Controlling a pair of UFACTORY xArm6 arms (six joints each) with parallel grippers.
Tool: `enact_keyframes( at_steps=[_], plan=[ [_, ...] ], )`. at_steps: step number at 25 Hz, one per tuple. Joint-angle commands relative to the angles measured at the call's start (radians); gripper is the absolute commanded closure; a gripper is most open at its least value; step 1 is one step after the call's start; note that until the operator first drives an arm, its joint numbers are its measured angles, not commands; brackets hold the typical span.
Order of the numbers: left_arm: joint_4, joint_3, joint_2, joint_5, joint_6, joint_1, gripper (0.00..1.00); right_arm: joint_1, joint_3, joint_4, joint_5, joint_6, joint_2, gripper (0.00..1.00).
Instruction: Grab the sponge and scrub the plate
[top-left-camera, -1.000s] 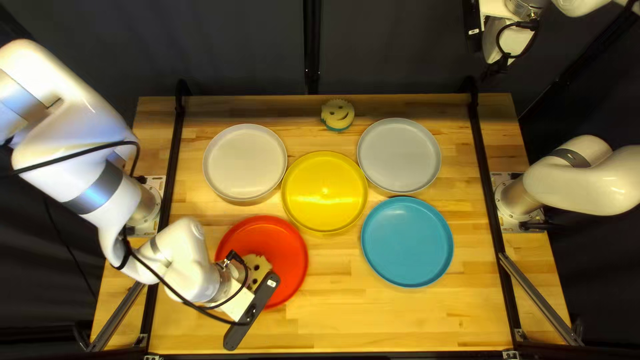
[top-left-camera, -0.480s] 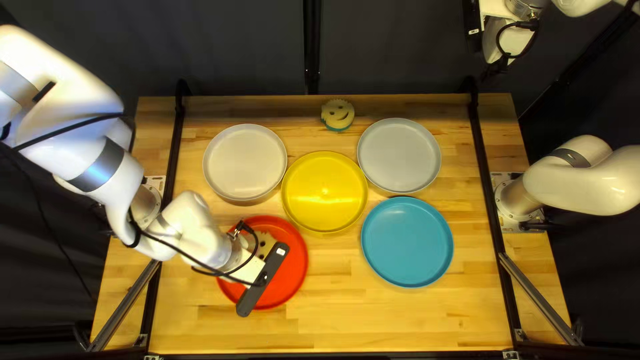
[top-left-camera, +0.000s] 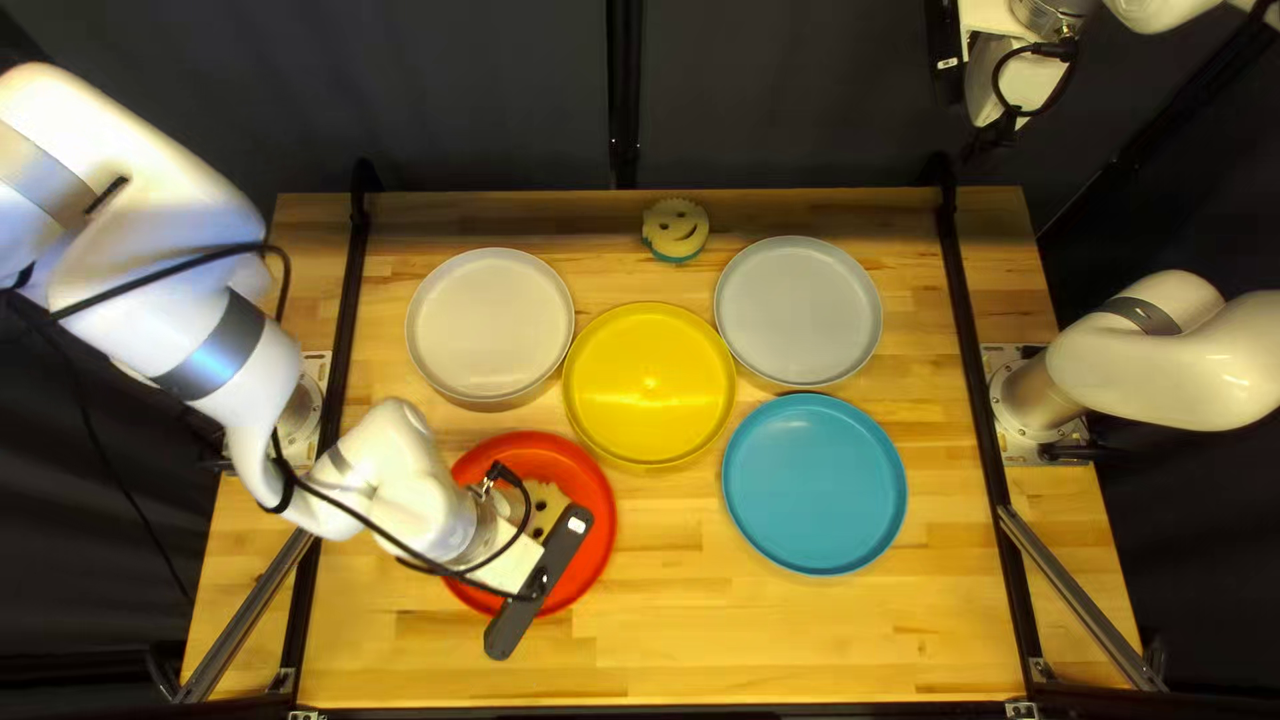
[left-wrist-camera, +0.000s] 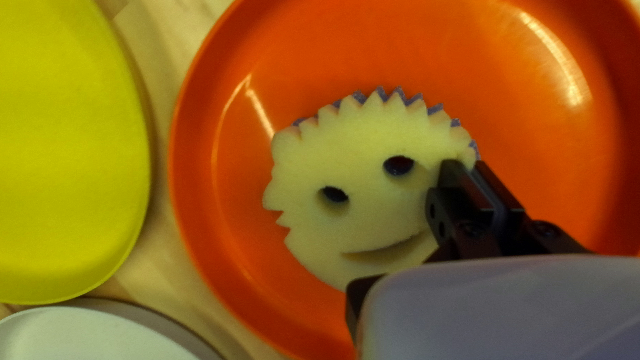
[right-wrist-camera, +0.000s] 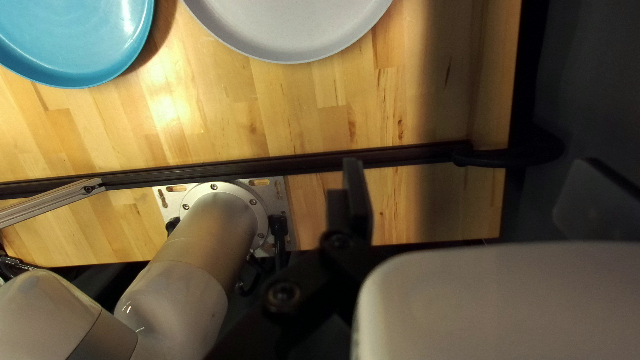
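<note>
Left gripper [left-wrist-camera: 476, 164] nearly closed, pinching yellow sponge [left-wrist-camera: 347, 150] by its edge. Sponge inside red plate [left-wrist-camera: 220, 267], toward table's [top-left-camera: 747, 640] near-left corner. Scrubbing: press lightly, keep sponge flat, short strokes inside rim. Right gripper [right-wrist-camera: 473, 164] wide apart, empty.

A yellow plate [top-left-camera: 650, 384] is lying between an off-white plate [top-left-camera: 490, 324] and a grey plate [top-left-camera: 799, 311], while a blue plate [top-left-camera: 814, 483] is sitting just nearer than the grey one. Close to the bench's [top-left-camera: 800, 640] far edge, a pale smiling sponge [top-left-camera: 676, 227] is showing its teal rim. Behind, a dark curtain [top-left-camera: 467, 100] is hanging.
</note>
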Motion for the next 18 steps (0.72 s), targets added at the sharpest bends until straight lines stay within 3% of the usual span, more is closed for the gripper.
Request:
enact_keyframes(
  at_steps=[1,9,18],
  plan=[
    [0.017,0.01,-0.006,-0.003,-0.009,0.001,1.0,0.0,0.0,0.0,0.0,0.0,0.0,0.0],
    [-0.024,0.173,-0.099,-0.066,0.079,0.084,1.0,0.0,0.0,0.0,0.0,0.0,0.0,0.0],
    [-0.096,0.242,-0.206,-0.005,0.1,0.054,1.0,0.0,0.0,0.0,0.0,0.0,0.0,0.0]
  ],
)
